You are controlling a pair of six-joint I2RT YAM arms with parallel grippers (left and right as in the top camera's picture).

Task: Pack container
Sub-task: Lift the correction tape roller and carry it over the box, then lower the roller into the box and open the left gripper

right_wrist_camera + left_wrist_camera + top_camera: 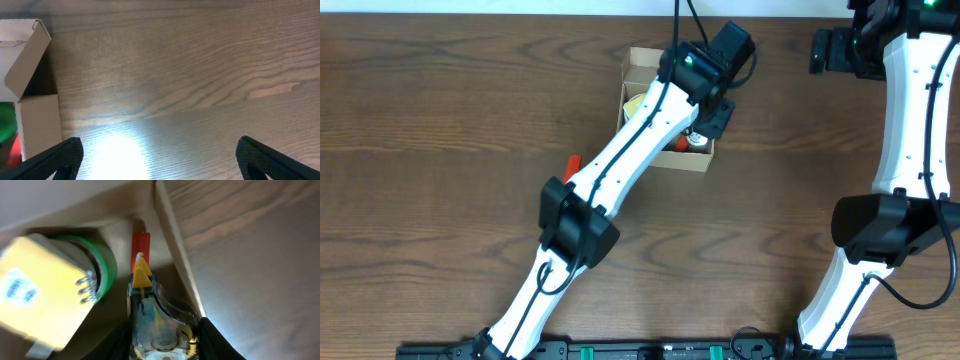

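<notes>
Grasping a clear yellow-tipped item (150,310) in left jaws above the container (640,60), long axis along its wall; right jaws spread, well apart over tabletop (200,75).

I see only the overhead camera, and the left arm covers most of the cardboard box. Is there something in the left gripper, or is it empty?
Observer: It is not empty. The left wrist camera shows the left gripper holding a clear plastic bottle with a yellow tip, above the cardboard box.
Operator: What lies in the box?
Observer: To the left of the bottle is a green roll, partly covered by a yellow block with a white label.
Operator: And is the right gripper free?
Observer: Yes. The right wrist camera shows the right gripper with its fingers wide apart over bare table and nothing between them.
</notes>
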